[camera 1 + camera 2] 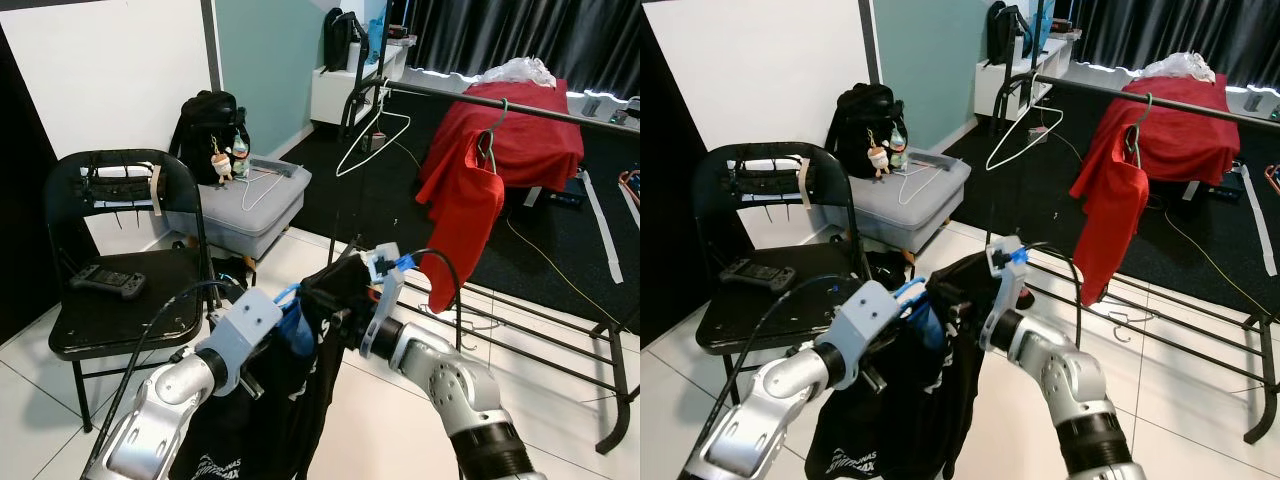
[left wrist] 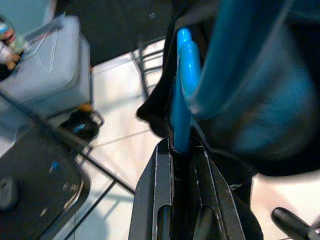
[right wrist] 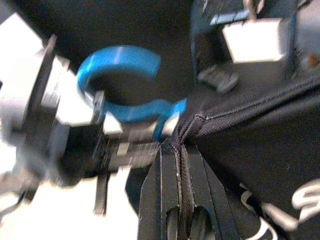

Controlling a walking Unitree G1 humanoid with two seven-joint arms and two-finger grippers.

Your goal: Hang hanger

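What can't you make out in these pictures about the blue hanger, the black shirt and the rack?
- Blue hanger: its arms are hidden inside the black shirt in the eye views; the right wrist view blurs the hook.
- Shirt print: white lettering is cut off by the bottom edge, unreadable.
- Left tool: fingertips are closed on the blue hanger.
- Right tool: fingers pinch a shirt seam.
- Rack rail: its far end runs off the right edge.

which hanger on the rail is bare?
The white wire hanger at the rail's left end hangs bare. The green hanger carries the red garment; the blue one is in the left claw.
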